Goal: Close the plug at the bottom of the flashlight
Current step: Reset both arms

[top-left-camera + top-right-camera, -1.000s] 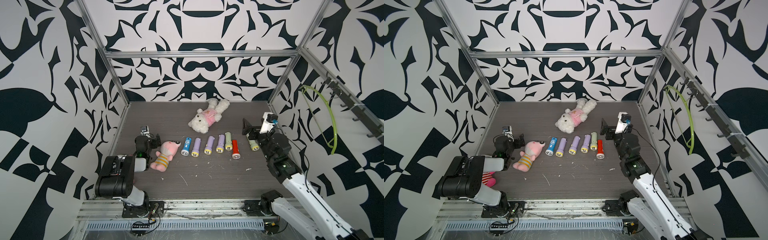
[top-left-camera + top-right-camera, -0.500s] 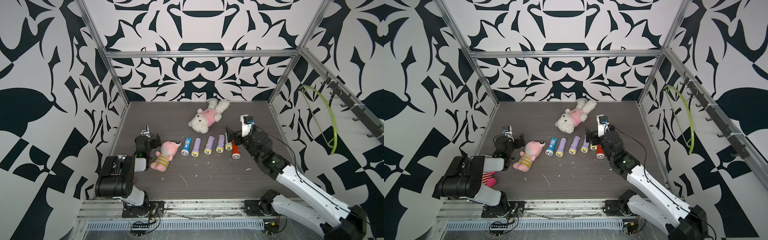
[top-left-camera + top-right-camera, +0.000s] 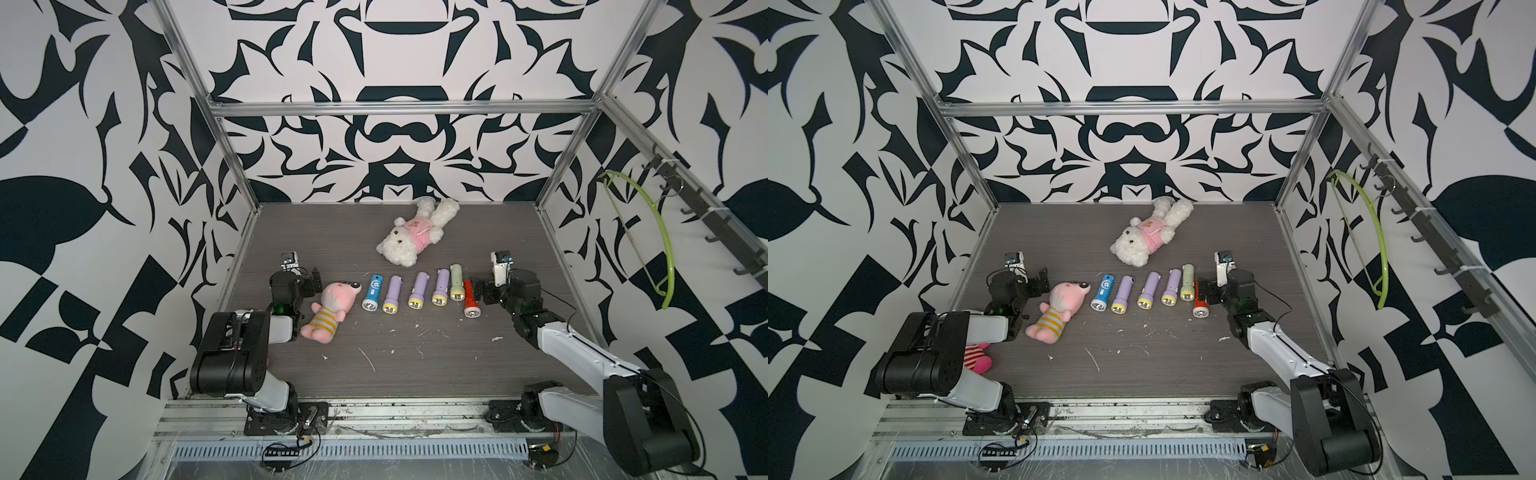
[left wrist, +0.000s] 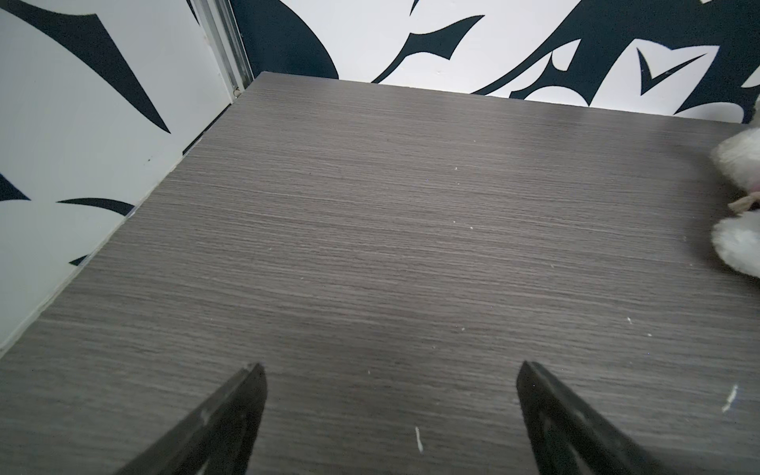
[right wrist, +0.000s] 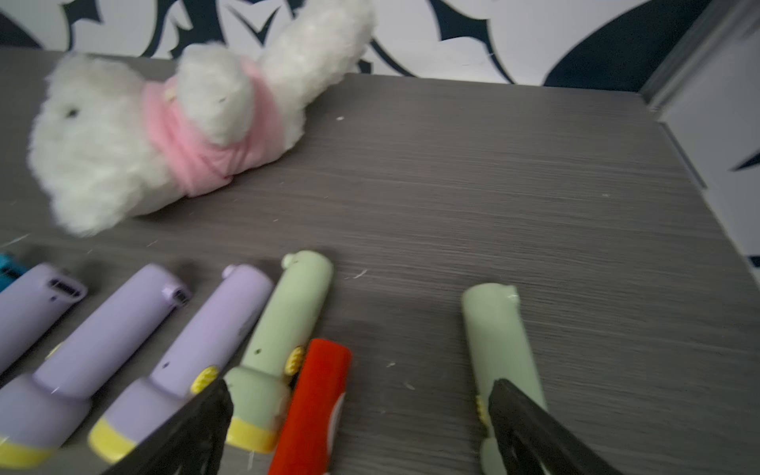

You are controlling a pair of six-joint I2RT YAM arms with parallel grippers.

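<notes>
Six flashlights lie in a row with their lenses toward the front: a blue one point(image 3: 372, 291), three purple ones point(image 3: 392, 296), a green one point(image 3: 456, 283) and a red one point(image 3: 469, 299). My right gripper point(image 3: 484, 291) point(image 5: 362, 390) is open and low, just right of the red flashlight point(image 5: 316, 395). A second green flashlight point(image 5: 499, 341) lies apart, partly under one of its fingers; it is hidden in both top views. Two purple tail ends point(image 5: 66, 288) show dark slots. My left gripper point(image 3: 309, 282) point(image 4: 391, 367) is open over bare table.
A white plush bear in pink point(image 3: 411, 237) lies behind the row. A pink plush in a striped shirt point(image 3: 330, 305) lies beside the left arm, and another striped plush point(image 3: 978, 359) peeks from under it. White crumbs dot the table point(image 3: 415, 374). A green hanger point(image 3: 660, 232) hangs on the right wall.
My right gripper has swung left toward the red end of the row and come down close to the table. The left arm has not moved.
</notes>
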